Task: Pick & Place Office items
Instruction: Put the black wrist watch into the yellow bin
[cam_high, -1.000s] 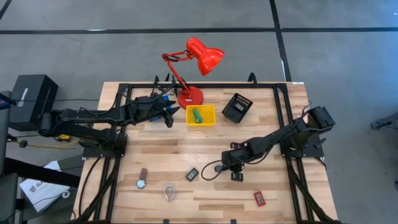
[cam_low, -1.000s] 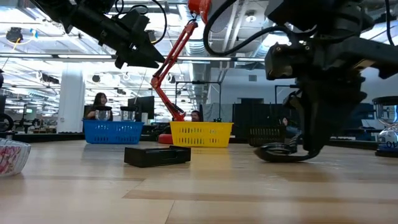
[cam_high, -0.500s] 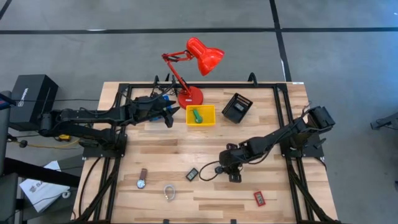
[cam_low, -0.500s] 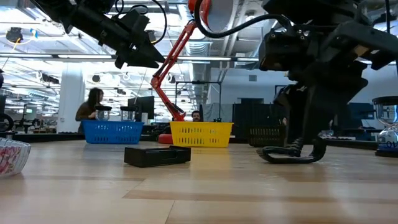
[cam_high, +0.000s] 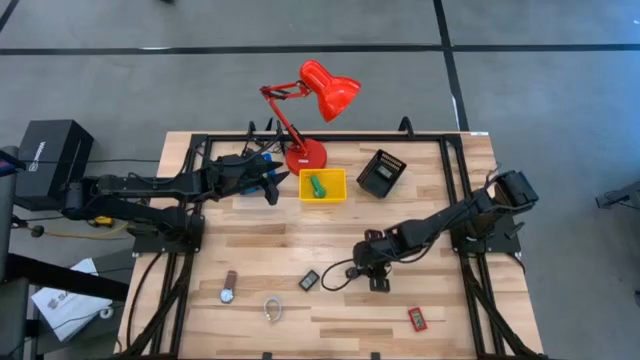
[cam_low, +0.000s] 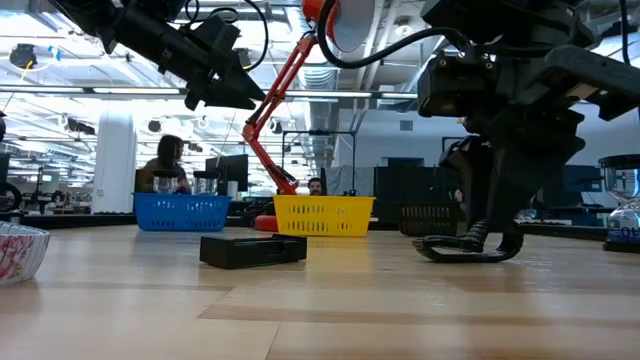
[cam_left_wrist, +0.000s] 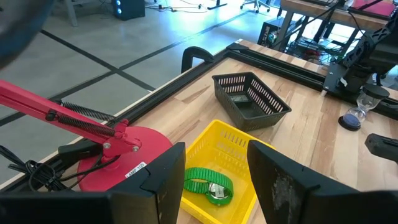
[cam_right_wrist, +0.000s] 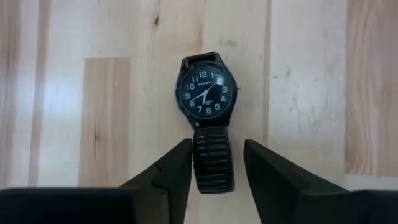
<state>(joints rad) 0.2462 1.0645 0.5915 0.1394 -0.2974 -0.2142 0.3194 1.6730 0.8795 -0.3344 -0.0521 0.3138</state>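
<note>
Most of the job looks unfinished. One green watch (cam_left_wrist: 208, 186) lies in the yellow tray (cam_high: 323, 186) near the far edge of the counter (cam_high: 250, 250), beside the red lamp's base (cam_high: 306, 155); the black tray (cam_high: 381, 173) next to it holds something dark I cannot make out.

Loose near the counter's front edge are a brown-strapped wristwatch (cam_high: 229, 287), a clear ring (cam_high: 272, 309), a small black gadget (cam_high: 309, 281) and a small red rectangle (cam_high: 417, 319).

The right hand (cam_right_wrist: 216, 163) is low over the counter's middle, fingers apart astride the band of a black watch (cam_right_wrist: 208, 94) that lies flat on the wood, not gripped.

The left hand (cam_left_wrist: 216, 180) hangs over the blue tray, fingers apart, holding nothing.

The black watch's dial shows numerals and a small brand word too fine to read; the lamp base's label is unreadable.
</note>
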